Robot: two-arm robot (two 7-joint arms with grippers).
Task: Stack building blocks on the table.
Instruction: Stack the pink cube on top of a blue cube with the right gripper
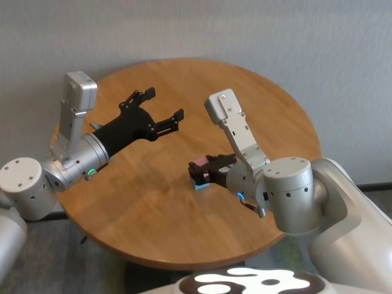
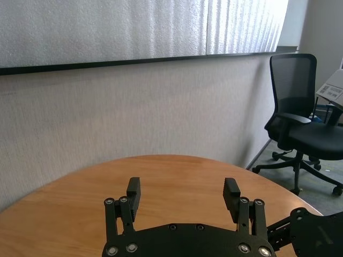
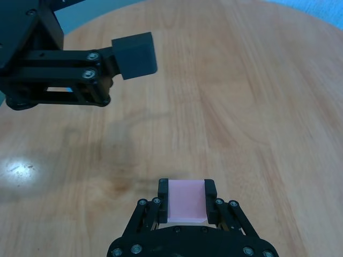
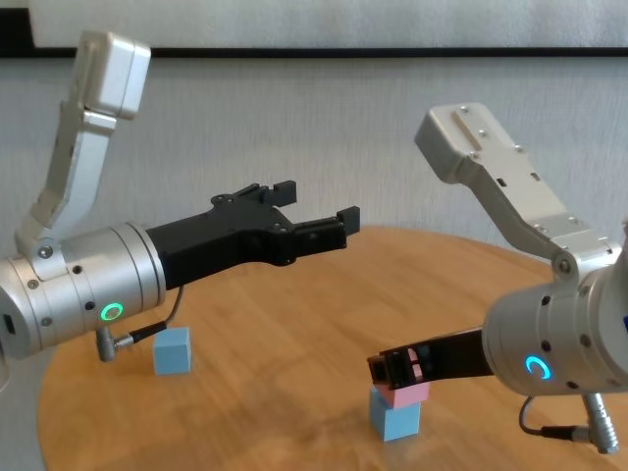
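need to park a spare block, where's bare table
Bare: the far table beyond the right hand, and the near edge. Crowded: the centre, where the pink block sits on a blue block; another blue block lies under the left hand.

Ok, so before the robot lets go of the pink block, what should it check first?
1. Pink block sits on the light blue block on the table: ok, resting on it in the chest view.
2. Pink block lined up squarely over the blue one: not ok, it overhangs slightly to one side.
3. Right gripper holds the pink block between its fingers: ok.
4. Left gripper out of the way: ok, open and raised above the table, apart from the stack.
5. Second light blue block ready for later: ok, alone on the table under the left arm.
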